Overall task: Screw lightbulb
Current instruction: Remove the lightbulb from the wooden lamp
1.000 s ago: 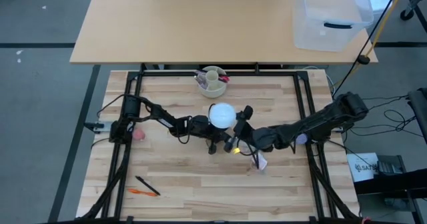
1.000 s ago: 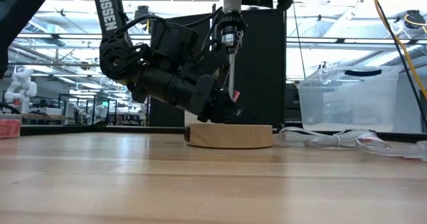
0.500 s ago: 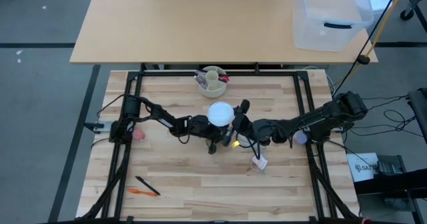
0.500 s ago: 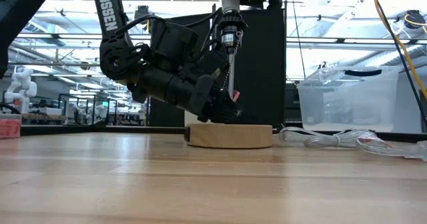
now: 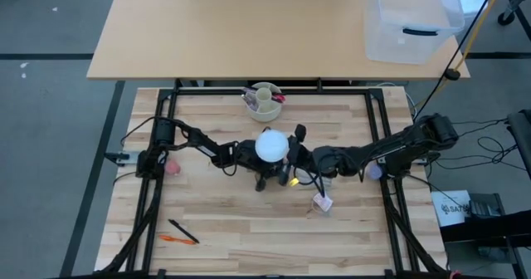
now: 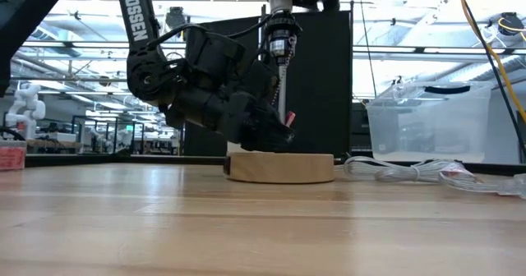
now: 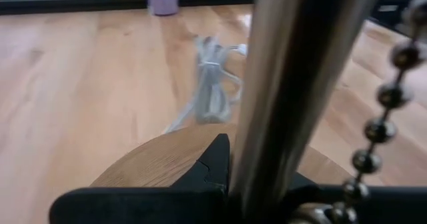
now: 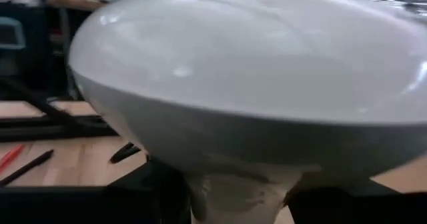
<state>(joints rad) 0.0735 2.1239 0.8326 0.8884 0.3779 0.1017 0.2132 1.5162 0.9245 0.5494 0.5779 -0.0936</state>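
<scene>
The lightbulb [image 5: 271, 146] [image 8: 253, 71], white with a round dome, sits upright on the socket [image 6: 279, 38] of a lamp. The lamp has a metal stem [image 6: 282, 87] [image 7: 293, 84] and a round wooden base [image 6: 281, 167] that rests flat on the table. A bead chain [image 7: 380, 117] hangs beside the stem. My left gripper [image 5: 260, 173] [image 6: 267, 132] [image 7: 253, 184] is shut on the stem low down. My right gripper [image 5: 289, 153] [image 8: 240, 191] reaches in level from the table's right, closing around the bulb. My left gripper pinches the stem's lower part [image 7: 267, 164] between its two fingers, just above the wooden base. It comes slanting down from the table's left, fingers across the stem. The lamp stands on its base. My right gripper has one finger [image 8: 160, 184] on each side of the bulb's tapering part [image 8: 233, 177], under the dome. The fingers come level from the table's right. The bulb stands upright on the socket.
A cream cup with pens [image 5: 264, 100] stands at the far edge. A coiled white cable [image 5: 322, 200] [image 7: 212, 84] lies right of the lamp. A pink ball [image 5: 172, 166] and two pens [image 5: 178, 232] lie at the left. A clear bin [image 5: 415, 22] sits on the far table.
My left gripper has turned at the wrist. With it the lamp has swung a little: the bulb has shifted toward the table's left and the base has slid slightly. My right gripper has followed the bulb toward the left and now lies close against it.
</scene>
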